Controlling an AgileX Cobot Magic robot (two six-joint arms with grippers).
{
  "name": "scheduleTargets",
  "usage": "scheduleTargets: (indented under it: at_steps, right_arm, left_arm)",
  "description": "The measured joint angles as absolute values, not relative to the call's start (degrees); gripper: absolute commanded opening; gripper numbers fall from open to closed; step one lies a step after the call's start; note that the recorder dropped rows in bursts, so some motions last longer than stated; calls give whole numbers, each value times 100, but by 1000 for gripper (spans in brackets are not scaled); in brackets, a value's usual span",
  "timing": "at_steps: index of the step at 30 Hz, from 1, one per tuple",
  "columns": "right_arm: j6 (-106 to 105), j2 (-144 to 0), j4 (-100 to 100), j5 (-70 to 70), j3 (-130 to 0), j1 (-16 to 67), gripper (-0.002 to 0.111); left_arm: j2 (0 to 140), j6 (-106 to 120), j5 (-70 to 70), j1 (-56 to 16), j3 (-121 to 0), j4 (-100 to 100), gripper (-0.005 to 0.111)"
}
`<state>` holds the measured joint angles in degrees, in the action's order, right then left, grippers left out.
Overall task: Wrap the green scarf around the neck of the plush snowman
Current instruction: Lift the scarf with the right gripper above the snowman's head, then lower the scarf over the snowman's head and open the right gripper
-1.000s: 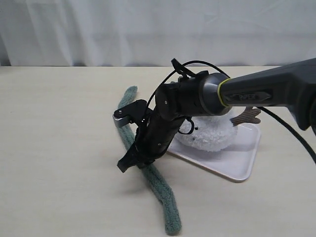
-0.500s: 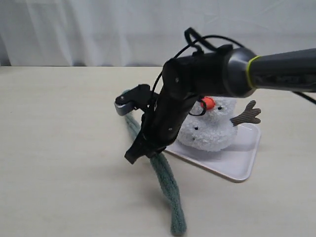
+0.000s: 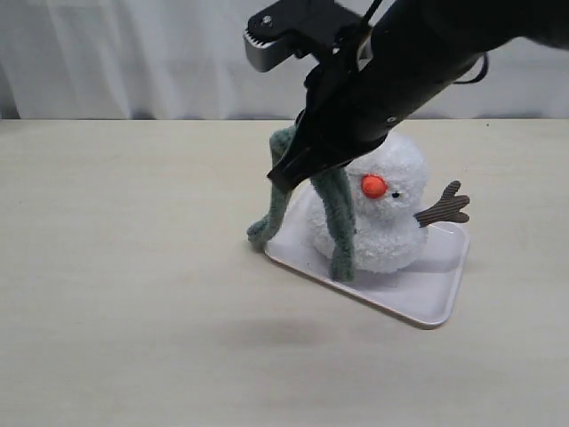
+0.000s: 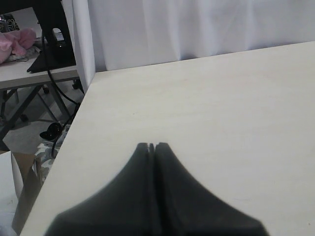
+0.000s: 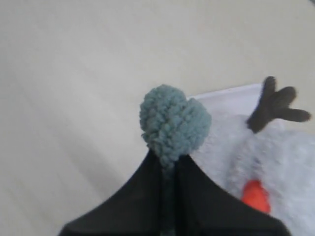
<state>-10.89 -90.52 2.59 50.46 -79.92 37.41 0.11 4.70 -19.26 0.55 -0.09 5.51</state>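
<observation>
The plush snowman [image 3: 391, 222] stands on a white tray, its orange nose [image 3: 373, 186] facing forward and a brown twig arm [image 3: 443, 206] sticking out to the right. My right gripper [image 3: 286, 178] is shut on the green scarf [image 3: 338, 227], lifted above the table just left of the snowman's head. The scarf hangs folded from the gripper in two strands; one drapes down the snowman's front, the other reaches the table at the tray's left edge. In the right wrist view the scarf [image 5: 174, 123] bulges from the closed right gripper [image 5: 170, 160], beside the snowman [image 5: 275, 167]. My left gripper [image 4: 152, 146] is shut and empty over bare table.
The white tray [image 3: 418, 298] lies right of centre on the pale wooden table. A white curtain [image 3: 133, 53] hangs behind the table's far edge. In the left wrist view the table's edge [image 4: 81, 115] shows, with cables and clutter on the floor beyond it.
My right gripper has risen from the table and swung right toward the snowman, lifting the scarf off the surface so that it now hangs against the snowman's front.
</observation>
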Motion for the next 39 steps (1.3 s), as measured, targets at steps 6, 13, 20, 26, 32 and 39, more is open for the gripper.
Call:
scheduleTargets:
  at_steps: [6,13,20,26,32,39]
  right_arm:
    - [-232,-8610,1482,5372,-7992,3741,4]
    - [544,-8522,2605,5565,-7992,3741,4]
    - [656,-8635,2737,5353,-7992,3741,4]
    - [656,-8889,2876,4932,-7992,3741,4]
    - [670,-9101,3219,4177,-7992,3741,4]
    - [963,-9387,3990,4254,-7992,3616,4]
  left_arm:
    - [11,470,-1926,55,-9,551,0]
    - [11,470,-1926,55,-9,551,0]
    - [11,470,-1926,55,-9,551,0]
    - [11,470,-1926,55,-9,551,0]
    - [11,470,-1926,55,-9,551,0]
    - [11,470,-1926,55,-9,551,0]
